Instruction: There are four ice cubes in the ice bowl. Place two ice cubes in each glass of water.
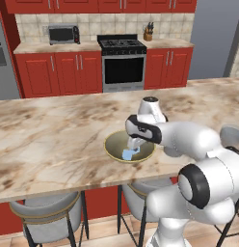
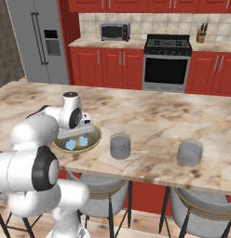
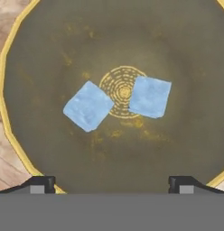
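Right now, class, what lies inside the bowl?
Two ice cubes lie in the bowl, apart beside its centre. The open gripper hovers above; nothing covers them.

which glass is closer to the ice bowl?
The glass just right of the ice bowl in the right base view; the other glass stands farther along the counter's front edge.

Marble island counter (image 2: pixel 150 116) bearing gold-rimmed ice bowl (image 2: pixel 95 139) at left, two pale blue ice cubes (image 2: pixel 71 145) inside, apart. White arm bent over bowl. Two grey-blue glasses: near glass (image 2: pixel 120 146) just right of bowl, far glass (image 2: pixel 190 154) well apart.
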Robot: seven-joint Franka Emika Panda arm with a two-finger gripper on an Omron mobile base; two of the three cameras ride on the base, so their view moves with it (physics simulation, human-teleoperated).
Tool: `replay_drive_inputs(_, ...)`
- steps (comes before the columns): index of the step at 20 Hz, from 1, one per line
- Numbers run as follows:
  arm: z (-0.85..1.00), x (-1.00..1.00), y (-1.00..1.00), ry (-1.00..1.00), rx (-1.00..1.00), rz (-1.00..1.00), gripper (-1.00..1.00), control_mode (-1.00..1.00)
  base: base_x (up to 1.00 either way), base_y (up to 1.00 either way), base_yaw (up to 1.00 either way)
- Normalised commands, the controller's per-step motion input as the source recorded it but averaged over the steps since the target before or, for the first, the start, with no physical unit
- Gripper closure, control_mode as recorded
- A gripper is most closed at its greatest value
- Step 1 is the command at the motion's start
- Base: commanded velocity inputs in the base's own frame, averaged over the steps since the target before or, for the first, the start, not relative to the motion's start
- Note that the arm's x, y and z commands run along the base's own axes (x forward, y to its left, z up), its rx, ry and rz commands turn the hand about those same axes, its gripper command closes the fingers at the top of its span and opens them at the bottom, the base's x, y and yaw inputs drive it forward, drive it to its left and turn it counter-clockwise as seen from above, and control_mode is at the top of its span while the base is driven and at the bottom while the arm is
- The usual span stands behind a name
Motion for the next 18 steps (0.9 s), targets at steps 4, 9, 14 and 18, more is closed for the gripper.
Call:
replay_drive_inputs(4,-0.31,0.31,0.00,0.00,0.00,-0.03,-1.00,-1.00,0.00,0.00,0.00)
replay_drive_inputs(9,-0.24,0.36,0.00,0.00,0.00,-0.03,-1.00,-1.00,0.00,0.00,0.00)
replay_drive_inputs(14,-0.13,0.39,0.00,0.00,0.00,-0.03,-1.00,-1.00,0.00,0.00,0.00)
replay_drive_inputs(18,-0.20,0.36,0.00,0.00,0.00,-0.04,-1.00,-1.00,0.00,0.00,0.00)
